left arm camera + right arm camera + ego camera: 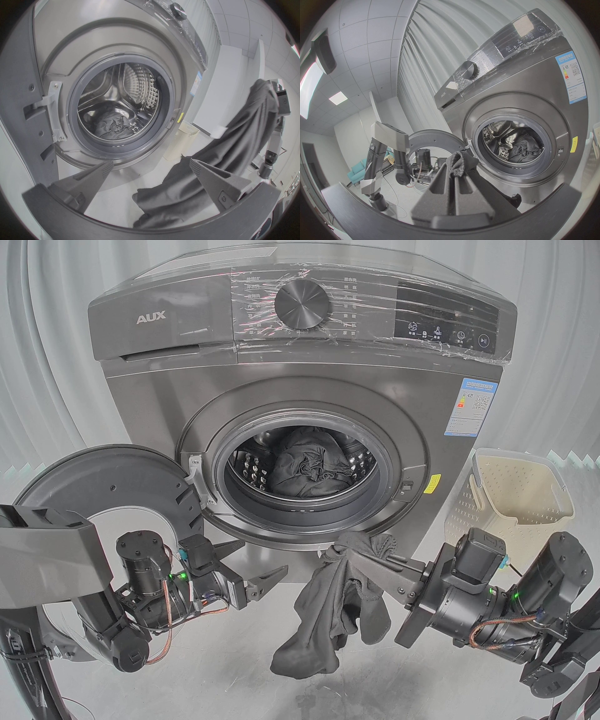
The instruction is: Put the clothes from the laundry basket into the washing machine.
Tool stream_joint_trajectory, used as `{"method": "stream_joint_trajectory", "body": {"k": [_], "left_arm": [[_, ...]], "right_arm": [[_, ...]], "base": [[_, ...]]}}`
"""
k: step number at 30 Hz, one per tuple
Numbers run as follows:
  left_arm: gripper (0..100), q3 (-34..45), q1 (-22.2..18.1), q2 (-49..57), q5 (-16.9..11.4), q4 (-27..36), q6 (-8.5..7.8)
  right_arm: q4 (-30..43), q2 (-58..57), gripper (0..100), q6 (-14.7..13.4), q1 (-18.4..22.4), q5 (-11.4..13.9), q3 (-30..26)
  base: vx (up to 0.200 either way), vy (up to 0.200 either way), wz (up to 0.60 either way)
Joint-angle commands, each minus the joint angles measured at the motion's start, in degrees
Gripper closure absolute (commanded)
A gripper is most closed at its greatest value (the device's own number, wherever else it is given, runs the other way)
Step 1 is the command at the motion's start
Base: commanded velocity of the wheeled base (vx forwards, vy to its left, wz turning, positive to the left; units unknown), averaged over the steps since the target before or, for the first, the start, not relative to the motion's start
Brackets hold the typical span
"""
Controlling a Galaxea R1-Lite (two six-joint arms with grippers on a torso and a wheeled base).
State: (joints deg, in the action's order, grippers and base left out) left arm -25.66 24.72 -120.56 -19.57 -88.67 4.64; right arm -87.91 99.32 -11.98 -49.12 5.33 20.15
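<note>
while our right gripper (342, 552) clamps the garment (331, 615) by one end, low before the washer (156, 402), left gripper (262, 557) agape, we judge its dangling bulk may catch the rim (300, 519) and slip free.

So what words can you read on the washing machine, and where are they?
"AUX": logo on the washing machine, top left of its front.
Blue label, right of the opening: print too small to read.
Print around the dial: blurred under plastic wrap.
Dark touch panel: tiny symbols, unreadable.
Yellow sticker: too small to read.
</note>
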Motion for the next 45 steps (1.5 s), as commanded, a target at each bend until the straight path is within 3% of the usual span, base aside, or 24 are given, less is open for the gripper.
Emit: {"method": "stream_joint_trajectory", "body": {"k": [1, 8, 18, 25, 30, 35, 39, 45], "left_arm": [[0, -2.5, -0.1, -3.5, 1.3, 0.0, 0.01], [0, -2.6, 0.9, -5.1, 1.6, 0.0, -0.07], [0, 1.9, 5.4, -2.8, 1.1, 0.0, -0.69], [0, 6.5, 7.0, -1.5, -0.6, -0.1, -4.29], [0, 7.9, 8.6, -0.1, -1.6, 0.0, -4.38], [0, 5.8, 7.4, -0.9, -0.7, 0.0, -4.12], [0, 2.0, 3.1, -2.0, 0.8, 0.0, -3.68], [0, -3.6, 0.1, -4.2, 2.3, 0.0, -3.15]], "right_arm": [[-0.2, -1.4, 100, -0.4, -1.3, 0.1, -0.7], [-0.2, -1.2, 100, -0.4, -1.8, 0.1, 0.0], [0.2, -0.8, 100, -0.8, -0.8, 0.1, 2.1], [0.4, 0.0, 100, -1.7, 2.2, 0.7, 4.6], [0.2, 1.2, 100, -1.8, 3.1, 1.6, 5.2], [-0.2, 1.6, 100, -1.8, 3.1, 1.6, 5.0], [-0.2, 1.3, 100, -1.7, 3.1, 1.7, 4.4], [-0.1, 1.2, 100, -1.7, 2.4, 1.6, 4.2]], "base": [[0.000, 0.000, 0.00], [0.000, 0.000, 0.00], [0.000, 0.000, 0.00], [0.000, 0.000, 0.00], [0.000, 0.000, 0.00], [0.000, 0.000, 0.00], [0.000, 0.000, 0.00], [0.000, 0.000, 0.00]]}}
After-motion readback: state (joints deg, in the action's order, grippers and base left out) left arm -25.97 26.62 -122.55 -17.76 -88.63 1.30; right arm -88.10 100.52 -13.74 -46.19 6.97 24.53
